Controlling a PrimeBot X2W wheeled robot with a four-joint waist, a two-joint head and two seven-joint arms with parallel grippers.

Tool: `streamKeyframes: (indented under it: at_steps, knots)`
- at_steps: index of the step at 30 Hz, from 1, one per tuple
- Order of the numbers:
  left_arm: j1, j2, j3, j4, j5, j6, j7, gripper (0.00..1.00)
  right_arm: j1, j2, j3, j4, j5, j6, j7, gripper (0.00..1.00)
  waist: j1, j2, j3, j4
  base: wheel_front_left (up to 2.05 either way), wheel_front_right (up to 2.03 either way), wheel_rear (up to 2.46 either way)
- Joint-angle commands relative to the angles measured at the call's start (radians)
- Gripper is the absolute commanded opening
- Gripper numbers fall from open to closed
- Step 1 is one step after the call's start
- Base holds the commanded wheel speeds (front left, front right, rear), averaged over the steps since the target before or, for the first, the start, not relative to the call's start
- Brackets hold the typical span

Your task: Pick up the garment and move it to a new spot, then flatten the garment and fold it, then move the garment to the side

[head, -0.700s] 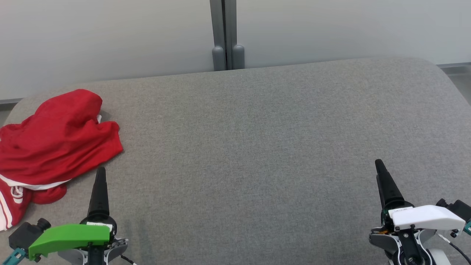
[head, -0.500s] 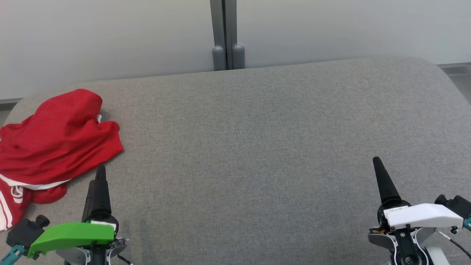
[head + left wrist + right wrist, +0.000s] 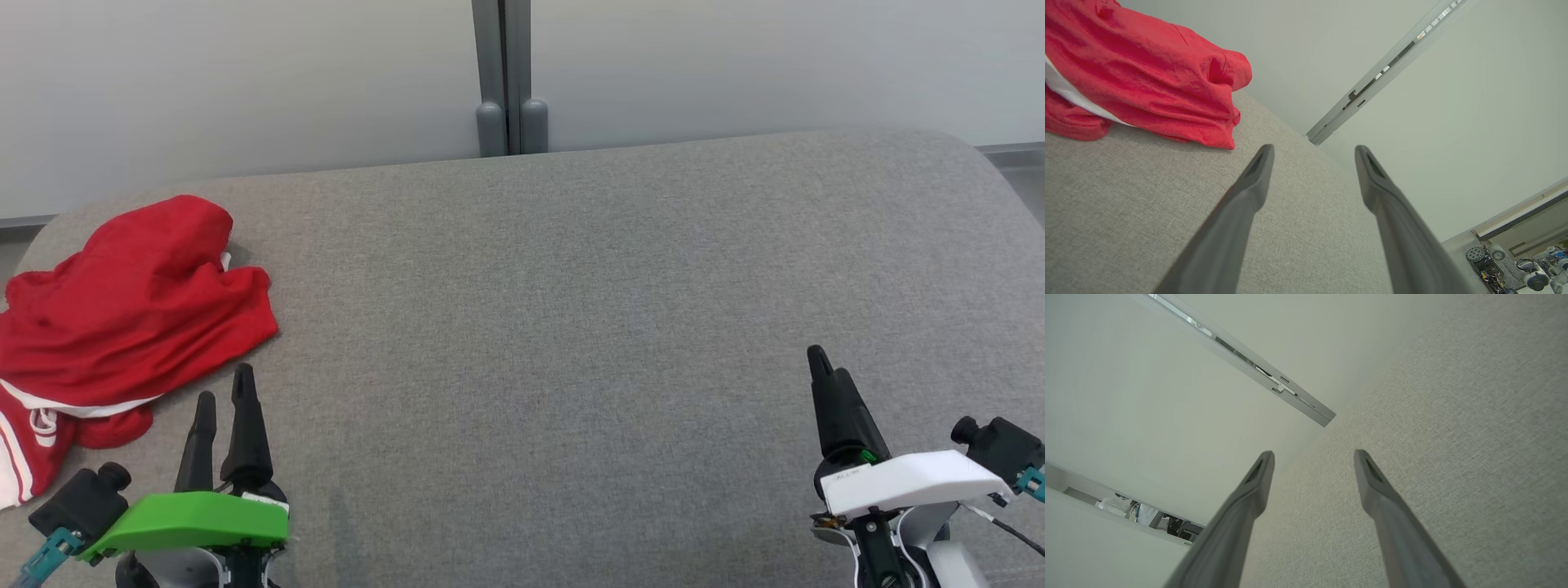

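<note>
1. Garment lies crumpled at the counter's nine o'clock;
2. Left gripper, spread wide and empty, sits just beside it, likely poised to grab;
3. Right gripper, equally wide, empty, at four o'clock.

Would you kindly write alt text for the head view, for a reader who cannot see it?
A crumpled red garment with white trim lies at the far left of a grey padded surface. The open left hand points up just below the garment; the right hand is at the lower right, over bare surface.
</note>
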Motion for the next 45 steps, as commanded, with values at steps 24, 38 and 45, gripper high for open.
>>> streamKeyframes:
  at_steps: [24,38,45]
  knots:
    - [-0.009,0.043,-0.075,-0.024,0.404,0.041,-0.076,1.00,0.006,-0.020,0.026,-0.021,-0.375,0.000,-0.076,1.00,-0.0001,0.0000,0.012,0.011,0.00,0.00,0.00]
    - [-0.004,0.057,-0.113,-0.006,0.539,0.054,-0.108,1.00,0.018,-0.022,0.031,-0.025,-0.524,0.000,-0.099,1.00,-0.0001,0.0000,0.017,0.015,0.00,0.00,0.00]
    - [-0.006,0.060,-0.118,0.009,0.593,0.070,-0.122,1.00,0.024,-0.019,0.025,-0.033,-0.592,0.000,-0.104,1.00,-0.0001,0.0000,0.017,0.018,0.00,0.00,0.00]
